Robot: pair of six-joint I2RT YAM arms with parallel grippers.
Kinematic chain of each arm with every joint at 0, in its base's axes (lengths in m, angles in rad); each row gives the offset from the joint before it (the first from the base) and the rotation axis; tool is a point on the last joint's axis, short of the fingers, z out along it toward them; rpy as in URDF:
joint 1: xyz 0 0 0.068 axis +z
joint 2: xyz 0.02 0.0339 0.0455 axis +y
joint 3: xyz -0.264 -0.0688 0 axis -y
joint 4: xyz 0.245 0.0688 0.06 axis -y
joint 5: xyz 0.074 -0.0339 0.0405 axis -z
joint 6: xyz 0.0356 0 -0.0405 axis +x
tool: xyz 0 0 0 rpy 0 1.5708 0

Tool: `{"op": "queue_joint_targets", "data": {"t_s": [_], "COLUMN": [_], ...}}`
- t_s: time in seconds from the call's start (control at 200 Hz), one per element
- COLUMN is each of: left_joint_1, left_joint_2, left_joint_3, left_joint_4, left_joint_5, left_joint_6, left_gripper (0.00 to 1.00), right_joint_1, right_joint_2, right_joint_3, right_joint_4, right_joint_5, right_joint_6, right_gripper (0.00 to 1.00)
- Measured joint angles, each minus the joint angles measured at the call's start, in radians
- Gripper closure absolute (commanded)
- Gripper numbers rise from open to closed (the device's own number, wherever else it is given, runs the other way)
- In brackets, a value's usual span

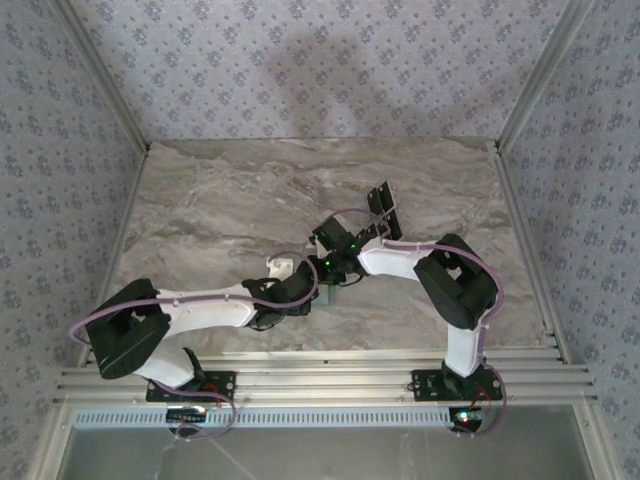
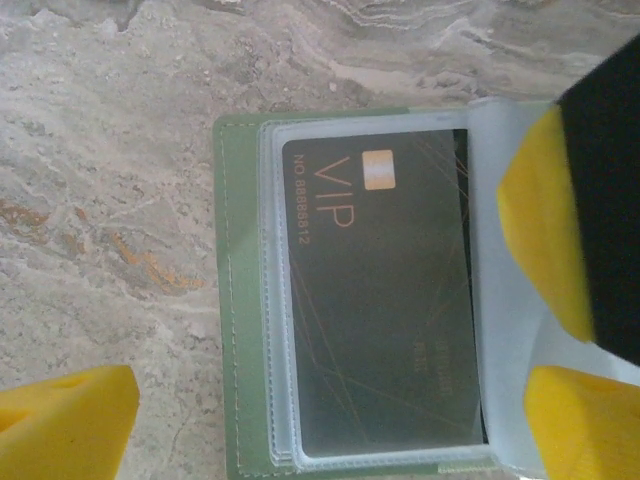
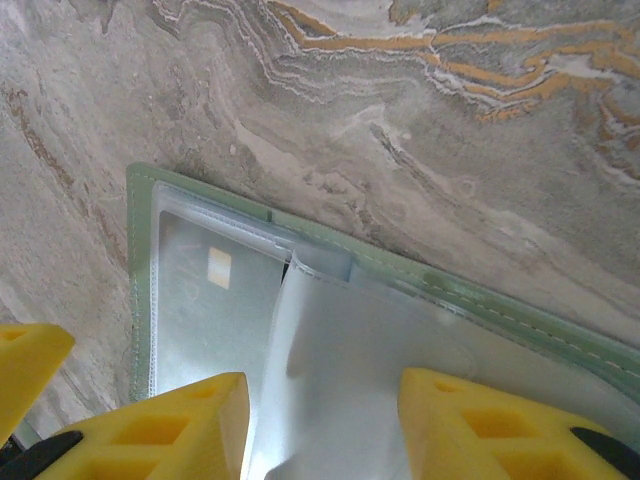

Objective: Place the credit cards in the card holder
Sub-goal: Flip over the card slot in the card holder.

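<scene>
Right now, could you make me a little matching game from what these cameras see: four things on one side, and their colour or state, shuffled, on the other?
Things:
1. VIP card
2. card holder
3. left hand
4. table top

Colour or state:
A. pale green, lying open
B. fingers spread wide
C. marbled grey stone
D. black, inside a clear sleeve

Pairs: 1-D, 2-A, 3-B, 4-C.
</scene>
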Motion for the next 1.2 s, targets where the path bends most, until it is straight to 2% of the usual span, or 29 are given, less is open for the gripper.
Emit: {"op": "queue_joint_targets", "data": {"t_s": [0.21,0.54,1.199], "left_joint_1": [-0.001,-0.002,-0.002], "left_joint_2": [0.024,0.024,0.010], "left_joint_3": [0.005,0.005,0.000], "left_joint_4": [-0.011,-0.015,-0.034], "left_joint_5": [-0.016,-0.023,-0.031], "left_joint_6": [-0.034,-0.053,-0.059], "left_gripper": [0.01,0.01,0.01], "right_joint_1": [-0.003,-0.013,0.010], "right_joint_2": [-0.015,-0.160,-0.084], "right_joint_3": [-0.011,-0.110,-0.085], "right_joint_4": [-0.002,-0.002,0.020], "right_joint_5": [-0.001,0.035,0.043], "right_joint_6": [0.000,0.037,0.060], "right_gripper": [0.53,0.51,0.51]}}
